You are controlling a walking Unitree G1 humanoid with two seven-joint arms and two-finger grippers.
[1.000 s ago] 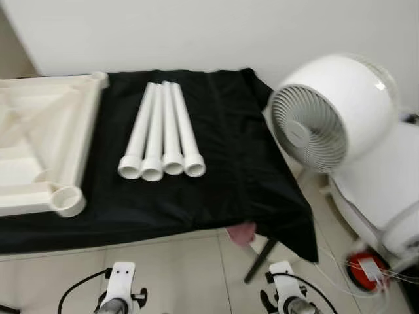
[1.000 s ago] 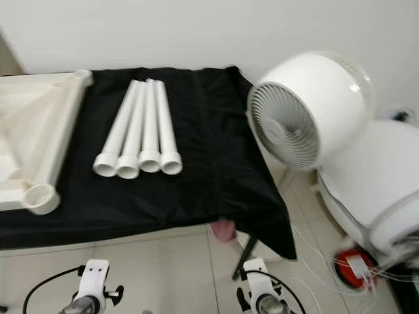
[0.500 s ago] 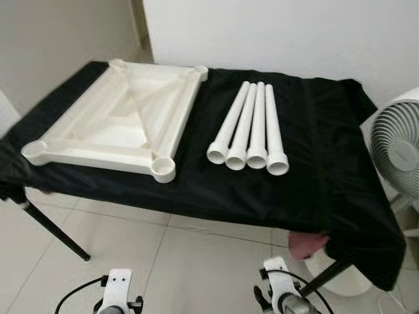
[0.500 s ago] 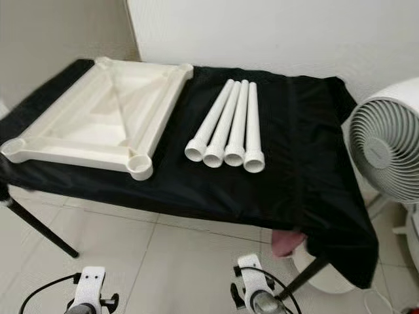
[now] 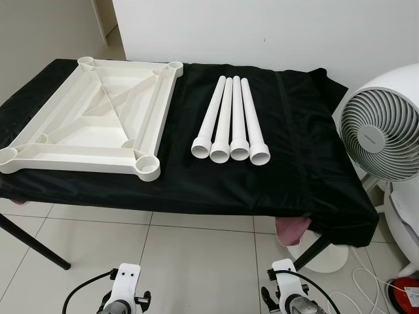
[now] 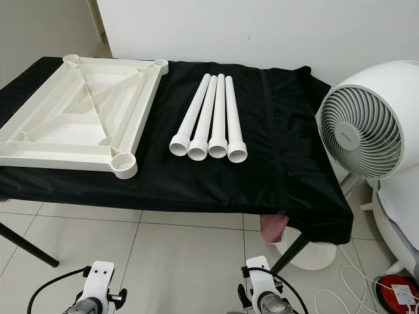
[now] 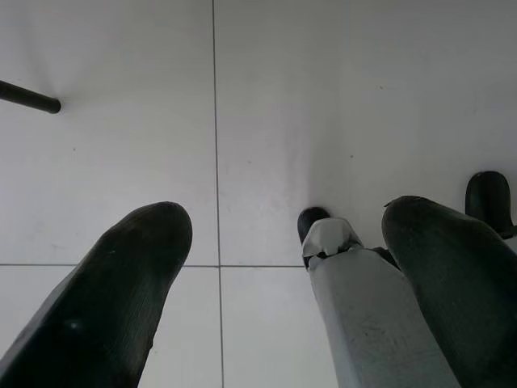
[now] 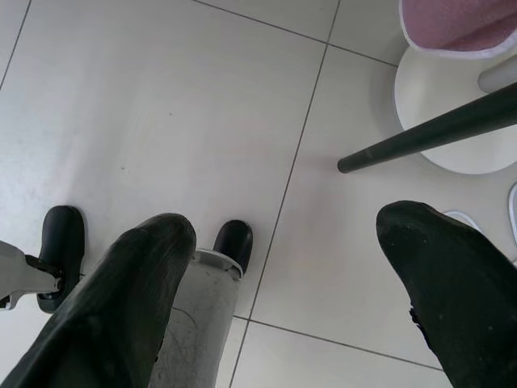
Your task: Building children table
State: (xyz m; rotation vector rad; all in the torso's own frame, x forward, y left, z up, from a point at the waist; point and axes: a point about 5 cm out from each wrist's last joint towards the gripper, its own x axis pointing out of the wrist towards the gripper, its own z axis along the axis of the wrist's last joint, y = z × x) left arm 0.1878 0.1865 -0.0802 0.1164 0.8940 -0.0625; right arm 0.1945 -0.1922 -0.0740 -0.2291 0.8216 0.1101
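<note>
An upside-down white plastic tabletop (image 5: 98, 124) with round corner sockets lies on the left half of a table covered in black cloth (image 5: 308, 150). Several white tube legs (image 5: 230, 121) lie side by side to its right, flared ends toward me. Both arms hang low in front of the table, the left arm (image 5: 122, 297) and the right arm (image 5: 289, 297). My left gripper (image 7: 287, 222) is open over the floor tiles with nothing between its fingers. My right gripper (image 8: 287, 230) is open too, near a dark table leg (image 8: 428, 133).
A white round fan (image 5: 382, 131) stands right of the table, with a white appliance and a red device (image 5: 406, 294) on the floor beyond it. A pink cloth (image 5: 292, 229) hangs under the table's right front corner. A black table leg (image 5: 33, 245) slants at the left.
The camera has swung from the fan side toward the left, bringing the whole tabletop into view. The parts on the table lie as before. Both arms still hang low.
</note>
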